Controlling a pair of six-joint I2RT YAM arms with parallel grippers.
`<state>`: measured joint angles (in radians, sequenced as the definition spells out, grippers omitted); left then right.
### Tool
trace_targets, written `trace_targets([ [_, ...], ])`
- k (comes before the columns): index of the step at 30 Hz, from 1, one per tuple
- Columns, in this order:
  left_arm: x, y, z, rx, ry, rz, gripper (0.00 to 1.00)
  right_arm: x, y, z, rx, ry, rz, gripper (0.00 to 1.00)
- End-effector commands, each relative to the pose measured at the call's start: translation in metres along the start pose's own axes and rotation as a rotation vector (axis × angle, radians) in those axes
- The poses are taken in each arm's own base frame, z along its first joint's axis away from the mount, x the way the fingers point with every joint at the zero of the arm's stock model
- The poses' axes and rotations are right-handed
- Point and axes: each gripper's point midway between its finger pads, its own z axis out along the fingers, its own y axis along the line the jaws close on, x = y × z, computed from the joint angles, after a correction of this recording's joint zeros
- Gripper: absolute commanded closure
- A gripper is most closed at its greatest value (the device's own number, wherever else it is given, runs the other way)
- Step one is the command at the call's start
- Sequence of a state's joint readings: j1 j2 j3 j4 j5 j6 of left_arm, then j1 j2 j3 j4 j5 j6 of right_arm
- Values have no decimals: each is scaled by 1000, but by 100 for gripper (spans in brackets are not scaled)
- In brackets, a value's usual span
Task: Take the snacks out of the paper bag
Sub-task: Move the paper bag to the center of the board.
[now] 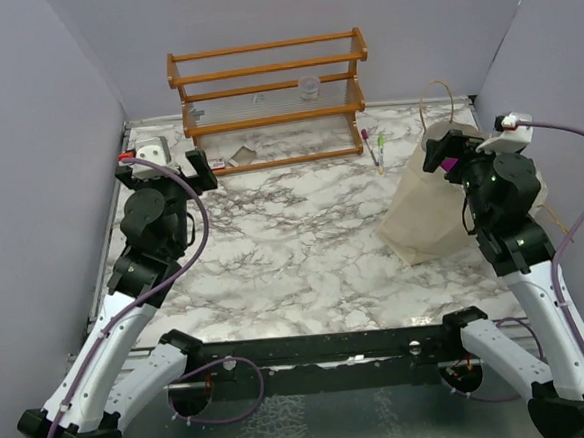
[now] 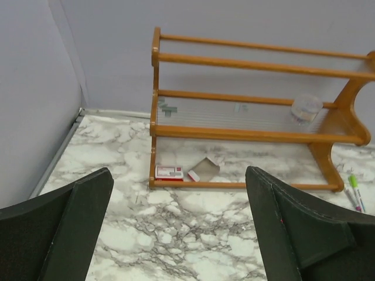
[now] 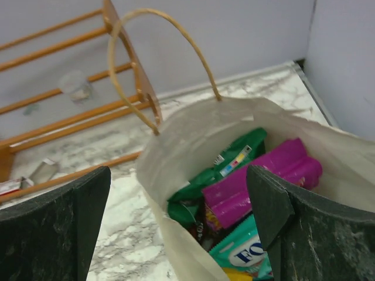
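Snacks lay heaped inside the paper bag, which stood on the bench with its mouth gaping upward. Just above that mouth hung the right end effector, its two fingers spread wide and holding nothing. The left end effector was far to the bag's left, equally wide open and empty, and faced the wooden rack that stood well apart from the bag, behind it and to its left. A few pens lay between rack and bag.

Looking down into the bag from the right wrist, I could see a purple packet on top, overlapping a dark green packet, with a light green packet nearer the front wall. More colours peeked out beneath, though I could not tell how many.

To my eye these packets would be light, crinkly and slick, puffy rather than stiff, so a pinch across the flat middle might skid or crush what was inside. The purple one, lying uppermost and uncovered, looked the natural first pick, taken by its sealed end or along one edge. The bag itself seemed thin and soft. A finger catching its wall or the loop handle could drag or tip it, so a straight descent into the mouth looked safest.
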<state>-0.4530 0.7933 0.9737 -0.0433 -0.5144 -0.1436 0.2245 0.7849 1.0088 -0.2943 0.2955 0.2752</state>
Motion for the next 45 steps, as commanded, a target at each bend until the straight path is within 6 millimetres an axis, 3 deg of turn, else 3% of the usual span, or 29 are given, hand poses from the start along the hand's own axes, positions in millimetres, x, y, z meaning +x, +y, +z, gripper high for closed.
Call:
trace_targets([
  [1, 8, -8, 5, 41, -23, -32, 1, 25, -37, 5, 198, 46, 53, 1],
  [5, 24, -11, 7, 56, -1, -27, 1, 36, -52, 3, 276, 77, 70, 1],
  [9, 31, -16, 9, 75, 4, -33, 1, 32, -55, 0, 279, 54, 70, 1],
  [20, 34, -28, 11, 131, 7, -53, 1, 15, -10, 1, 11, 17, 68, 1],
  [26, 36, -33, 12, 157, 23, -45, 1, 3, 3, 20, -12, 14, 117, 1],
  [33, 38, -34, 12, 160, 17, -40, 1, -20, 33, 48, -111, -11, 157, 1],
  [45, 36, -29, 10, 131, 7, -49, 1, -23, 37, 101, -64, -19, 146, 1],
])
